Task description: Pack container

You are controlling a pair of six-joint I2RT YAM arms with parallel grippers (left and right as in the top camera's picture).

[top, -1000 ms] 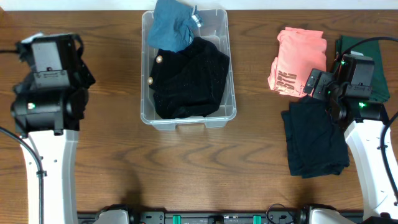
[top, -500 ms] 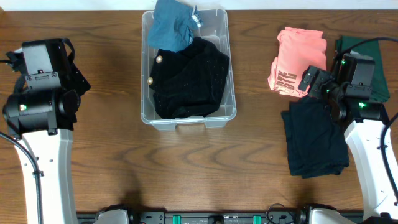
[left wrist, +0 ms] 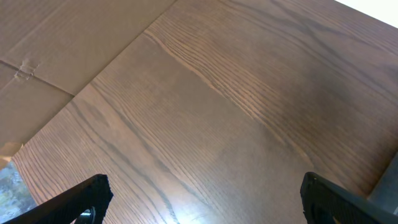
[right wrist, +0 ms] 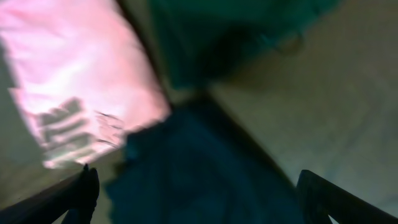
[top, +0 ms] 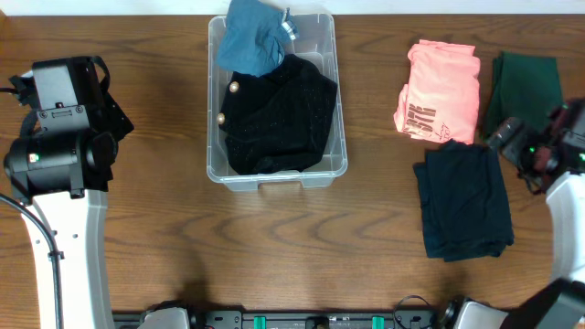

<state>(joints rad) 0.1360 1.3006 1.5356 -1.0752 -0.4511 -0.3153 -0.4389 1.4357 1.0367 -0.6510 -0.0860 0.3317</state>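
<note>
Clear rectangular plastic tub (top: 212, 137) sits centre-far on the brown wood-grain worktop (top: 366, 265). Inside it, a black knit garment with gold buttons (top: 279, 114) fills the middle and near end, and a crumpled blue garment (top: 251, 37) lies at the far end, lapping over the far rim. Three pieces are not yet packed, all well right of the tub: a folded pink shirt with dark lettering (top: 441, 87), a folded dark green garment (top: 527, 82) just right of it, and a folded dark navy garment (top: 463, 201) near side of both. The right claw (right wrist: 198, 180) is spread and holds nothing. It hangs over the spot where the pink, green and navy pieces meet, though the wrist picture is smeared, so height is hard to judge. The left claw (left wrist: 205, 183) is also spread and empty, over bare worktop at the left. Likely step: the right arm picks the next garment, and which one cannot be told. To do it well, settle over a single piece, not the junction of three. Drop on a folded edge so both fingers catch every layer. Lift high enough to clear the tub's right wall, then lay the piece flat on the black garment so the stack stays below the rim.
</note>
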